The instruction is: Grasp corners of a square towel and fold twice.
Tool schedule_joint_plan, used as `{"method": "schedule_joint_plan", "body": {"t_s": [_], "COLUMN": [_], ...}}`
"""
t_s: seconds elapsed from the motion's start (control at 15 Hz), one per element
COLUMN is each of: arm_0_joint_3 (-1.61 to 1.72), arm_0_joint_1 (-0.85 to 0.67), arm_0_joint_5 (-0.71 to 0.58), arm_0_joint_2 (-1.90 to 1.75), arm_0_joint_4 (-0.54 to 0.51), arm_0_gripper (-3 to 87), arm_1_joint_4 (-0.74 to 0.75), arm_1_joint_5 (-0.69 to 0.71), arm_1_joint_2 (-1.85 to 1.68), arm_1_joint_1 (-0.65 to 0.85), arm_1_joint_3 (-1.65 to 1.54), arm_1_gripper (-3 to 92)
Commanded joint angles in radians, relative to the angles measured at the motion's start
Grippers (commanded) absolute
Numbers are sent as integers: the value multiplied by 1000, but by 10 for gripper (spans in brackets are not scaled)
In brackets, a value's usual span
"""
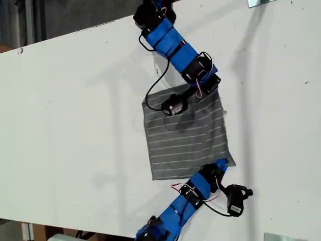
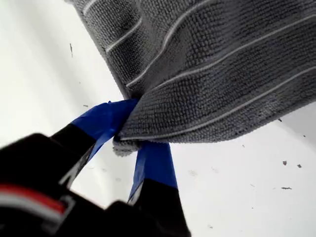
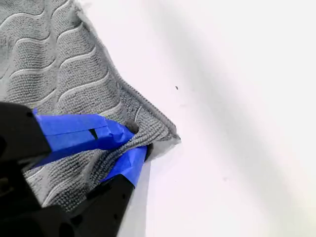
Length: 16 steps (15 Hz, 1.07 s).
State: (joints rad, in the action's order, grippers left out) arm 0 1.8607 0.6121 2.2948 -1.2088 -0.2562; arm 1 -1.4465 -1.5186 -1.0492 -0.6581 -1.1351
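The white table (image 1: pixel 75 125) lies bare and open on the exterior view's left of the towel (image 1: pixel 185 135), and again on that view's right of it, so either side gives free passage. Across the towel's far edge one blue arm (image 1: pixel 173 42) reaches in, its black cable (image 1: pixel 156 83) looping over the cloth's corner. At the near edge another blue arm (image 1: pixel 193 193) blocks the way, with a black camera (image 1: pixel 235 198) jutting toward the exterior view's right. Between the arms, the towel's middle stays uncovered.

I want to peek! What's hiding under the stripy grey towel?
Around the towel only the white table shows. Both hands pinch corners, but whatever lies beneath its flat middle is covered.
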Motion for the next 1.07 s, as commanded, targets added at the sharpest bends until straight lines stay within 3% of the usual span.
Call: {"method": "schedule_joint_plan", "body": {"t_s": [0.0,0.13,0.2,0.27,0.6,0.73,0.87,1.0], "arm_0_joint_3": [-95,-615,-934,-1049,-1005,-902,-819,-592], "arm_0_joint_1": [23,-2,-25,-49,-101,-138,-184,-242], "arm_0_joint_5": [-43,-224,-331,-436,-719,-732,-676,-663], "arm_0_joint_2": [-57,77,206,235,14,-81,-149,-293], "arm_0_joint_4": [-224,-854,-1104,-1137,-1011,-1034,-1138,-1106], "arm_0_gripper": [-4,-4,-4,-4,-4,-4,-4,-4], "arm_1_joint_4": [-8,-23,-35,-38,-57,-72,-83,-83], "arm_1_joint_5": [-11,-21,-35,-35,-3,32,78,121], "arm_1_joint_2": [-83,-114,-127,-137,-253,-288,-353,-434], "arm_1_joint_1": [-20,-21,-21,-15,41,100,175,276], "arm_1_joint_3": [64,64,66,77,120,121,94,8], "arm_1_gripper": [-1,-1,-1,-1,-1,-1,-1,-1]}}
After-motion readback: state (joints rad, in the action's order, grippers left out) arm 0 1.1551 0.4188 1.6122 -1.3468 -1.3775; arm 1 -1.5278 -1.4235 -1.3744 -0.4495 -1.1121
